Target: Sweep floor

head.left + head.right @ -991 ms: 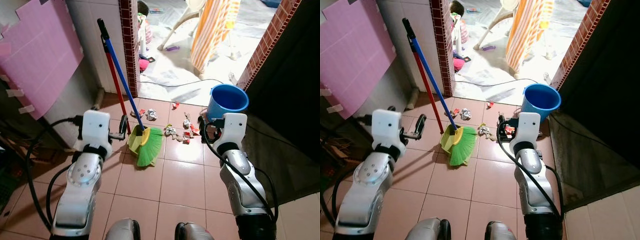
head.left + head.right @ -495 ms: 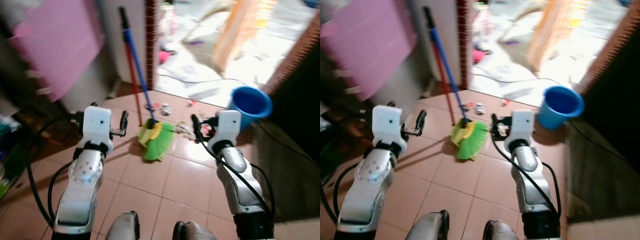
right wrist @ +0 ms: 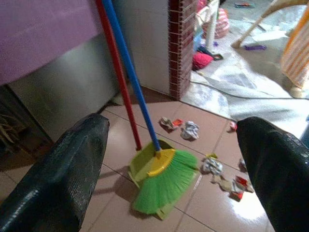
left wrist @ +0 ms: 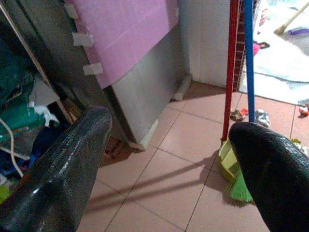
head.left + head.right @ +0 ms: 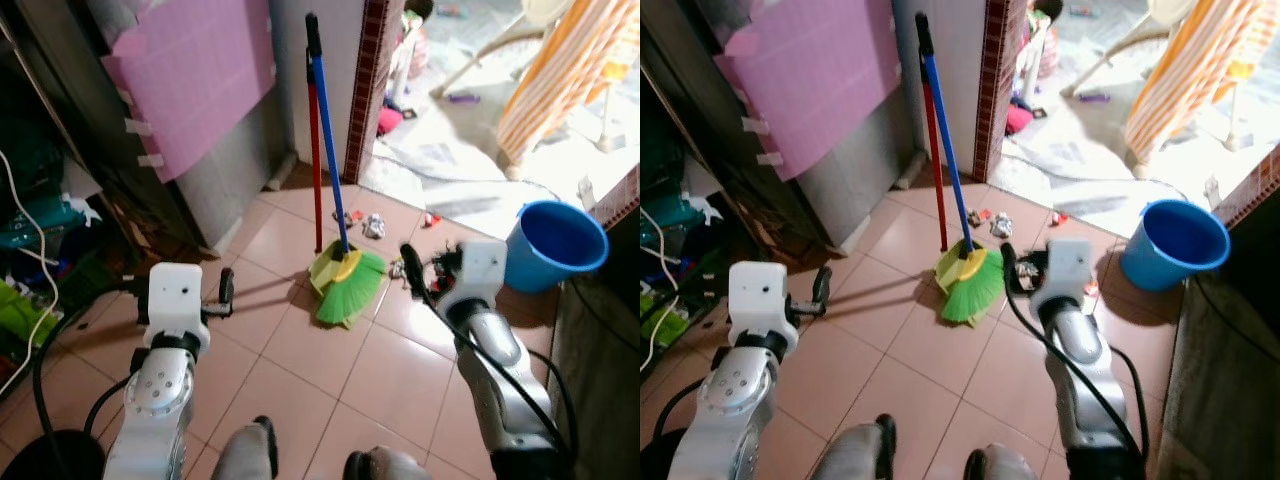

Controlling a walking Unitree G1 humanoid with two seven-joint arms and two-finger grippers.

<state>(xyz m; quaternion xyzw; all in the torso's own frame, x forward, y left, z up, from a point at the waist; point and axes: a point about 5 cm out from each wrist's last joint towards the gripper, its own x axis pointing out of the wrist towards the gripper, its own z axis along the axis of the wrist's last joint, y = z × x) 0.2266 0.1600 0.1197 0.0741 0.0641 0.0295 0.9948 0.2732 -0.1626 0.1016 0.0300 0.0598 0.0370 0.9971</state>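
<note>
Underfoot, the floor (image 5: 300, 370) is laid with reddish-pink square tiles. A pink sheet is taped to a grey upright surface at the robot's left, and a brick-faced pillar (image 5: 362, 80) marks the edge of a doorway that opens onto a bright outdoor area. A blue bucket (image 5: 556, 245) stands on the tiles at the right side of the opening.

The broom (image 5: 350, 285) has a blue handle and a fan of bright green bristles set in a yellow collar. It stands against the wall corner beside the pillar, bristles down on the tiles, with a yellow-green dustpan (image 5: 325, 272) on a red handle touching it. Scraps of litter (image 3: 186, 128) lie scattered on the tiles just beyond the bristles.

The left pincer (image 4: 169, 159) is raised in front of the robot, wide open and empty. The right pincer (image 3: 171, 166) is likewise spread wide with nothing between its fingers, near the broom head.
</note>
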